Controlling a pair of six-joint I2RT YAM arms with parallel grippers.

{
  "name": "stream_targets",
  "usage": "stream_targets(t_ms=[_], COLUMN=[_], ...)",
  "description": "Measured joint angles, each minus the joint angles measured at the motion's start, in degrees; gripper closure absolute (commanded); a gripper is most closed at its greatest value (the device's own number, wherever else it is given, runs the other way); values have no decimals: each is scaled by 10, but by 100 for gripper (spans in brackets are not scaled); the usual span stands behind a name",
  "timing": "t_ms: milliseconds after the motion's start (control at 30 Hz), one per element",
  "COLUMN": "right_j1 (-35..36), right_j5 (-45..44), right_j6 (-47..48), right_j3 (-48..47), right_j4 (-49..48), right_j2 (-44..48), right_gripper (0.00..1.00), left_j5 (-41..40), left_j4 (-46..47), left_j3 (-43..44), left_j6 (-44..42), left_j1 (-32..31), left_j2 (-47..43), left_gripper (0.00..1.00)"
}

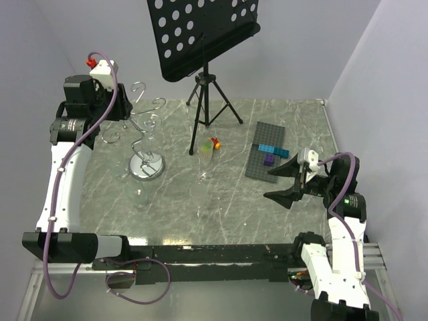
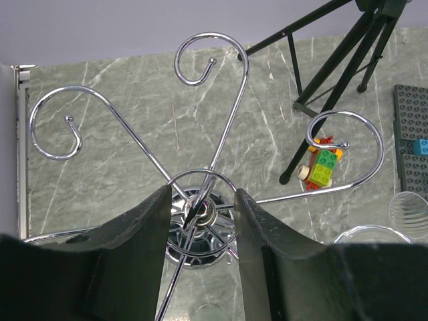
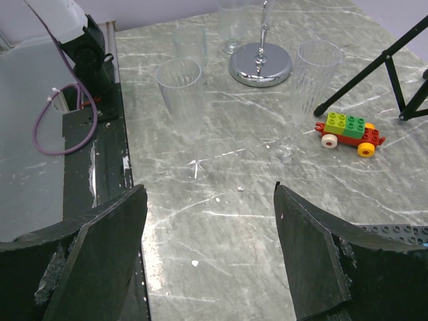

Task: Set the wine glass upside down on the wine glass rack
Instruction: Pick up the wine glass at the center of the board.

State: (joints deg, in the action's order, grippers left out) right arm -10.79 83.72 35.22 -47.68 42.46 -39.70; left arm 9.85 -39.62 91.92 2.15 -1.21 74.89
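- The wine glass rack (image 1: 146, 167) stands at the far left of the counter (image 1: 221, 207), its chrome hooks curling out from a thin post. My left wrist view looks straight down that post, so I judge the step in hand is seating the glass on a hook. To do it well I should run the stem along one wire arm until the foot sits behind the curl, without nudging the music stand.
- My left tool (image 2: 200, 194) hangs over the rack's hub with its fingers part way apart on either side. I cannot tell whether they pinch anything.
- My right tool (image 3: 208, 190) is spread wide and empty over the near right of the counter, well apart from the rack. It is best left out of this.
- The wine glass (image 1: 143, 142) is, as far as I can make out, the faint clear shape beside the post under the hooks. I should let go only once it hangs by its own weight.
- In the top view, my left tool's fingers are hidden behind the wrist and cable.
- In the left wrist view, my own fingers cut off the near hooks.
- I cannot trace the glass's stem or foot. A thin ring between my fingers may be the foot or rack wire.
- The clear cups (image 3: 179, 90) near the base are easy to mistake for it.
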Motion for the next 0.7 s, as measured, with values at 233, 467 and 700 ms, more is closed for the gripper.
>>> stream_targets(t_ms=[233, 467, 700], right_j1=[0, 0, -9], right_j5=[0, 0, 0], right_j6=[0, 6, 53], right_j3=[0, 0, -23], right_j4=[0, 4, 59], right_j2=[0, -6, -41], right_gripper=[17, 17, 17], left_j5=[3, 5, 12], left_j4=[0, 19, 50], left_j3=[0, -17, -27], left_j6=[3, 21, 69], left_j1=[0, 0, 2], left_j2=[-1, -29, -91], left_gripper=[36, 9, 3])
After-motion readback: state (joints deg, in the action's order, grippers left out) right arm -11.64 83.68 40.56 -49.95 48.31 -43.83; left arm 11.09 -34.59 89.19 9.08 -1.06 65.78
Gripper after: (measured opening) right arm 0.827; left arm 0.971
